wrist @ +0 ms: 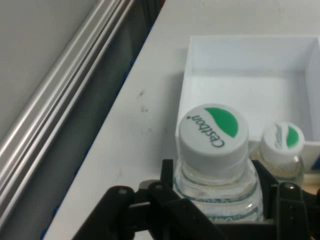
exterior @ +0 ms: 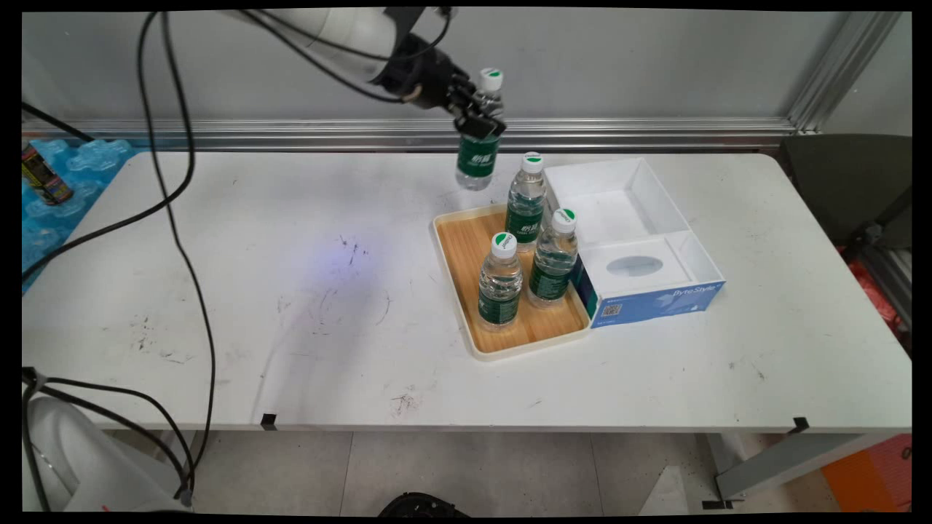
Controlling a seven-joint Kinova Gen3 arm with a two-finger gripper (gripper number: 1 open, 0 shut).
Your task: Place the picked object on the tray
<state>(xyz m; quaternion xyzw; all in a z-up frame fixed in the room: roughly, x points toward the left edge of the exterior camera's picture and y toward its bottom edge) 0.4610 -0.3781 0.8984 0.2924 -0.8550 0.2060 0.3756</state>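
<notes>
My black gripper [exterior: 480, 116] is shut on a clear water bottle [exterior: 480, 138] with a green label and a white cap, holding it by the shoulder in the air above the far end of the wooden tray [exterior: 466, 255]. In the hand view the held bottle's cap [wrist: 214, 135] sits just above the fingers [wrist: 167, 195]. Three more water bottles stand upright on the tray: one at the far right [exterior: 526, 200], one in the middle [exterior: 554, 256], one nearer [exterior: 500, 280]. The cap of the far one [wrist: 283, 139] shows to the right of the held bottle.
An open white box with a blue front [exterior: 633, 240] lies against the tray's right side. At the far left of the table are blue plastic packaging [exterior: 65, 182] and a dark can [exterior: 42, 175]. Black cables [exterior: 175, 218] hang over the left side.
</notes>
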